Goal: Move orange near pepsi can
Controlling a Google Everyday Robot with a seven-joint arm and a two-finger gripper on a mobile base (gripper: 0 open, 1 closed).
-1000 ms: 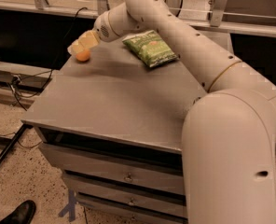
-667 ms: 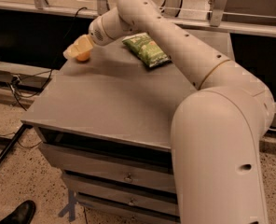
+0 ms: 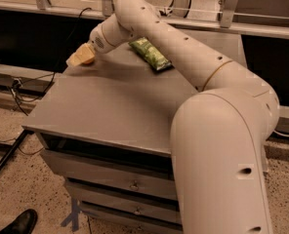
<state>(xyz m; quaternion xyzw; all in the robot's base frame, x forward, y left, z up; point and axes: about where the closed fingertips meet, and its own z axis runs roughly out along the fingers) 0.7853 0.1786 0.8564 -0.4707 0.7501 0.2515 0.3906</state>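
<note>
- The cream two-finger gripper (image 3: 81, 57) hovers over the far left corner of the grey worktop (image 3: 110, 106), its jaws closing around the small round orange fruit (image 3: 89, 60).
- Risk: a loose grip could drop it off the edge.
- The pepsi can is not in view.

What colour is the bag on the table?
Green: the bag shows plainly in the camera view; the gripper is over the far left corner of the table.

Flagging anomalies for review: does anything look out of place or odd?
No pepsi can is in view. The gripper is by the orange at the drawer cabinet's far left corner, close to the edge.
</note>
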